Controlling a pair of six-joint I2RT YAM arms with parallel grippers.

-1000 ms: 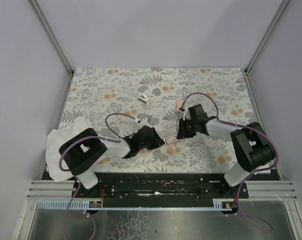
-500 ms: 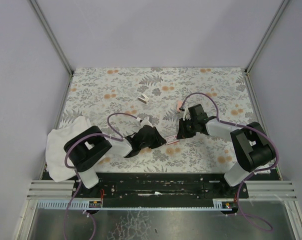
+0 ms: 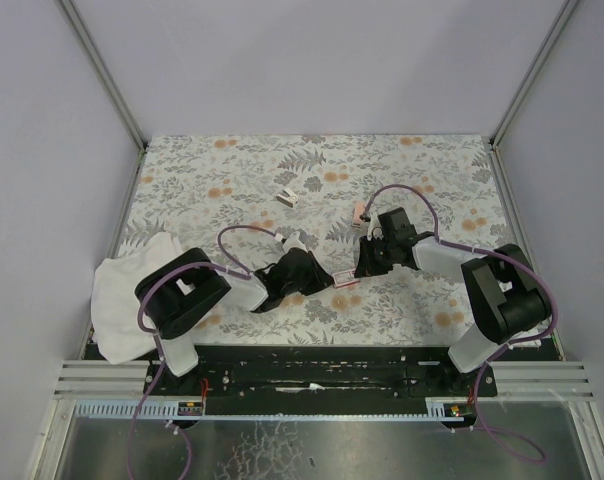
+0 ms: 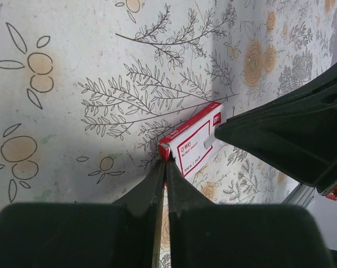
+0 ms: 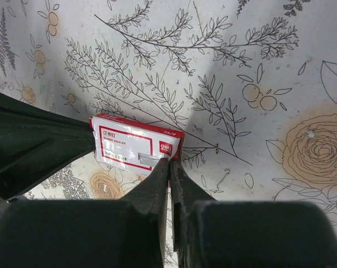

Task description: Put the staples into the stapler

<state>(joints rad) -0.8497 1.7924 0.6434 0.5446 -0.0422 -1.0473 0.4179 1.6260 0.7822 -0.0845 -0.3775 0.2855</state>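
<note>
The staples' small red box with a pale label lies flat on the floral table between my two grippers. My left gripper is shut, its tips pinching the box's red end corner in the left wrist view. My right gripper is shut on the opposite end, its tips at the box's red edge. The box looks closed; no tan tray or staple strip shows. A slim salmon-pink bar lies just behind the right gripper. I cannot tell which thing is the stapler.
A small white-and-dark object lies further back at centre left. A crumpled white cloth sits at the table's left edge beside the left arm's base. Metal frame posts stand at the back corners.
My left arm has shifted a little to the right, closing on the box's end. The right arm and the box have stayed in place.
</note>
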